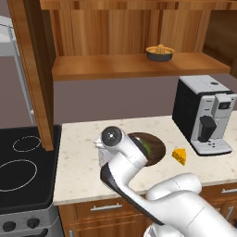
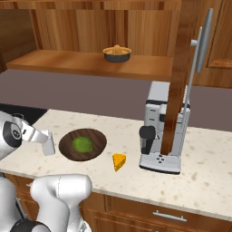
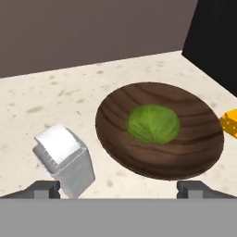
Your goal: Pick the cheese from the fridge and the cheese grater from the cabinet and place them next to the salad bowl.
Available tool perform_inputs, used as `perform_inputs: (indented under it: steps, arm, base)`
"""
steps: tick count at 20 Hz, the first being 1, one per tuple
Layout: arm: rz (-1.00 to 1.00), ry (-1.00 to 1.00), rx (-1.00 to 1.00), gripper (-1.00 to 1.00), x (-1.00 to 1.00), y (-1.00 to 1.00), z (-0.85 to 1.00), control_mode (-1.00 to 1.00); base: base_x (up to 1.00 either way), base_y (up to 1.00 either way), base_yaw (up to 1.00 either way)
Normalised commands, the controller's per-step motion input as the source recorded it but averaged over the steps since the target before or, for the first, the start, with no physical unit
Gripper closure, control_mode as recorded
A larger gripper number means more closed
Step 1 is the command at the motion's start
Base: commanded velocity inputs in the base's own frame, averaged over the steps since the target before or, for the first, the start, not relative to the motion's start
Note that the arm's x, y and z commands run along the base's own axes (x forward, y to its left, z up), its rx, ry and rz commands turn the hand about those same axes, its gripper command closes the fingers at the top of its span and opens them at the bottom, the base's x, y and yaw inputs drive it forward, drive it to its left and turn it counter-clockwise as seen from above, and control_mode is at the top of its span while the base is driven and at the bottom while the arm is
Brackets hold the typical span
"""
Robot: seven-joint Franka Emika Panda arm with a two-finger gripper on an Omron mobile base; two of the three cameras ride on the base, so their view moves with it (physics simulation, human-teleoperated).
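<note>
**Gripper wide over the counter**

Gripper (image 3: 118, 189) hung spread wide and empty above the counter (image 1: 83, 162). The cheese grater (image 3: 65, 159) stood upright just beside the salad bowl (image 3: 159, 130), by one fingertip. The cheese (image 2: 119, 161) lay at the bowl's other side, near the coffee machine (image 2: 163, 136). Nothing blocked them.
</note>
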Motion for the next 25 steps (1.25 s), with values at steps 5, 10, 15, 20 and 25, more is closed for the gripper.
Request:
perform_inputs:
  steps: [5,10,15,20,25]
  arm:
    - [0.07,0.0,-0.04,-1.0,-0.14,-0.37,0.35,-1.0]
    - [0.15,0.0,-0.01,-1.0,-0.2,-0.47,0.3,-1.0]
    - [0.22,0.0,0.0,-1.0,-0.3,-0.49,0.3,-1.0]
    - [0.18,0.0,0.0,-1.0,-0.37,-0.49,0.3,-1.0]
    - [0.09,0.0,0.0,-1.0,-0.4,-0.4,0.31,-1.0]
  base:
    - [0.0,0.0,0.0]
    - [0.0,0.0,0.0]
    - [0.0,0.0,0.0]
    - [0.0,0.0,0.0]
    - [0.0,0.0,0.0]
